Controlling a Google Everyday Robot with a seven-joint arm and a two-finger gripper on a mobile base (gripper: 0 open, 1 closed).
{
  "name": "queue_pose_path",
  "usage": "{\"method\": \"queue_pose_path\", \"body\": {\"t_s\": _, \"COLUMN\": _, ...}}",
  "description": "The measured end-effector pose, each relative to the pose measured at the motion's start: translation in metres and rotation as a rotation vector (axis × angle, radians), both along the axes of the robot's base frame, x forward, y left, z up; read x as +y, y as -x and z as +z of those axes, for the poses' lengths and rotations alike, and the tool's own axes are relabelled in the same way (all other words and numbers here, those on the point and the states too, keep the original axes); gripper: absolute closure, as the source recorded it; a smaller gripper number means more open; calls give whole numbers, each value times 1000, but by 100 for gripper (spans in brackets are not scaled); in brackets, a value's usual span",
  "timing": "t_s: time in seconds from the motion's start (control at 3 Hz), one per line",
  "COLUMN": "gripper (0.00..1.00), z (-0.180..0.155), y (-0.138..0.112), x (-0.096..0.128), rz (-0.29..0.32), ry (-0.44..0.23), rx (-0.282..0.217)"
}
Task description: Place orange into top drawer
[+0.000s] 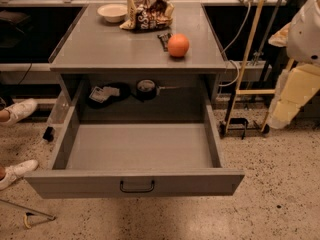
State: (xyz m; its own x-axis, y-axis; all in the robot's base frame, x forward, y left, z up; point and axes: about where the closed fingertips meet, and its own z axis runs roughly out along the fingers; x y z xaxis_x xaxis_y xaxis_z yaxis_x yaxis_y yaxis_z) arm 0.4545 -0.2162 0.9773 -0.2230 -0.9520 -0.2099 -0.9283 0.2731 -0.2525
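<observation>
The orange [178, 45] sits on the grey cabinet top [115, 51], near its right front part. The top drawer [137, 182] is pulled fully open below it, with a dark curved handle [137, 186] on its front panel; its inside is bare but for dark items at the back. My gripper is in view. Its white and cream parts show at the right edge, well to the right of the orange and cabinet.
A white bowl [112, 12], a crumpled snack bag [147, 13] and a small dark object [164, 39] lie on the cabinet top. Dark items [146, 89] sit in the back part of the drawer. A yellow stand [247, 74] is right; white shoes [17, 111] are left.
</observation>
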Motion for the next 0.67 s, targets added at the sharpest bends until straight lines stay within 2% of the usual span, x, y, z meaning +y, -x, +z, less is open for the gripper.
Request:
{"method": "queue_pose_path", "body": {"t_s": 0.33, "gripper": 0, "z": -5, "y": -59, "x": 8, "rz": 4, "ry": 3, "rx": -20}}
{"method": "queue_pose_path", "body": {"t_s": 0.67, "gripper": 0, "z": -15, "y": -137, "x": 23, "rz": 11, "ry": -3, "rx": -41}}
